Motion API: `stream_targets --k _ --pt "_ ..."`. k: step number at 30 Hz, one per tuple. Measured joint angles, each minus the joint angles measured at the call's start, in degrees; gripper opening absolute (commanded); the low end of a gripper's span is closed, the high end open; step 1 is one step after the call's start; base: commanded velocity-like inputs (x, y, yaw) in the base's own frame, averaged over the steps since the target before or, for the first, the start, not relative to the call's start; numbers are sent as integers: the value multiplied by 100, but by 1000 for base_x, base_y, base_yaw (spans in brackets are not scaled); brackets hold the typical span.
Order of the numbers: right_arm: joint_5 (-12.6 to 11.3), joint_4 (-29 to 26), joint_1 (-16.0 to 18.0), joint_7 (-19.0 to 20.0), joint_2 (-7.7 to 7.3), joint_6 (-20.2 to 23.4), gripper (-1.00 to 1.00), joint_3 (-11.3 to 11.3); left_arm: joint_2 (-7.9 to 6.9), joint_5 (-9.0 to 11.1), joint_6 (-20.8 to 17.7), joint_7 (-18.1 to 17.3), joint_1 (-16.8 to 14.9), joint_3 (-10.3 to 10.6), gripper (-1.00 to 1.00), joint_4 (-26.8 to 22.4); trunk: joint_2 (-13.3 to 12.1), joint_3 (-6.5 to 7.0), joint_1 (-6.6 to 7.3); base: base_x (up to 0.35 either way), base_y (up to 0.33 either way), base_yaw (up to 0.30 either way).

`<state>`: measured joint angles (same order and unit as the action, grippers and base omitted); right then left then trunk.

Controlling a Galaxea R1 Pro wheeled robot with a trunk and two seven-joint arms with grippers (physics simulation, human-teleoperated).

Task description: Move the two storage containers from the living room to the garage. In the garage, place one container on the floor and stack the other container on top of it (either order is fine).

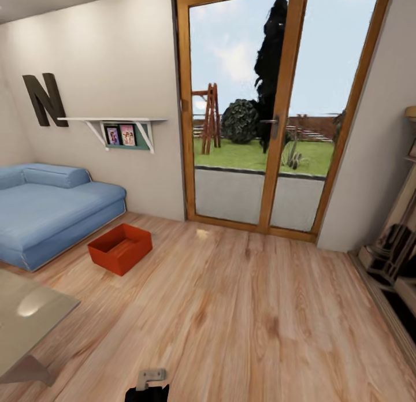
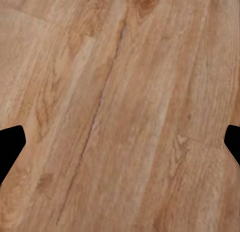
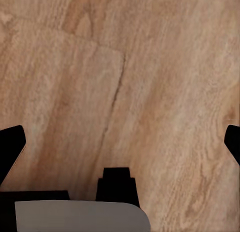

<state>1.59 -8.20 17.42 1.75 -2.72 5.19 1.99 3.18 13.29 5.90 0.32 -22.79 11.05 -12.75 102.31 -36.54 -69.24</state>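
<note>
Wood-plank floor holds one storage container beside sofa.

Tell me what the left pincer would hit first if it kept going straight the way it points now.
Most likely the wood-plank floor: the left pincer stands open and aims straight at bare planks, with nothing between its fingertips. How far off the floor lies is unclear.
</note>
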Motion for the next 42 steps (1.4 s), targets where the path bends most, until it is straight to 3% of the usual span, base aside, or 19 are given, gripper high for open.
stream_targets --k 14,27,42 --pt "0 0 0 0 0 0 100 -1 0 0 0 0 -2 0 100 0 0 0 0 344 -132 244" --pt "0 -2 -1 0 -5 1 100 2 1 0 0 3 -2 0 100 2 0 0 0 344 -132 55" --pt "0 -1 -1 0 0 0 100 0 1 0 0 8 -3 0 100 1 0 0 0 344 -132 185"
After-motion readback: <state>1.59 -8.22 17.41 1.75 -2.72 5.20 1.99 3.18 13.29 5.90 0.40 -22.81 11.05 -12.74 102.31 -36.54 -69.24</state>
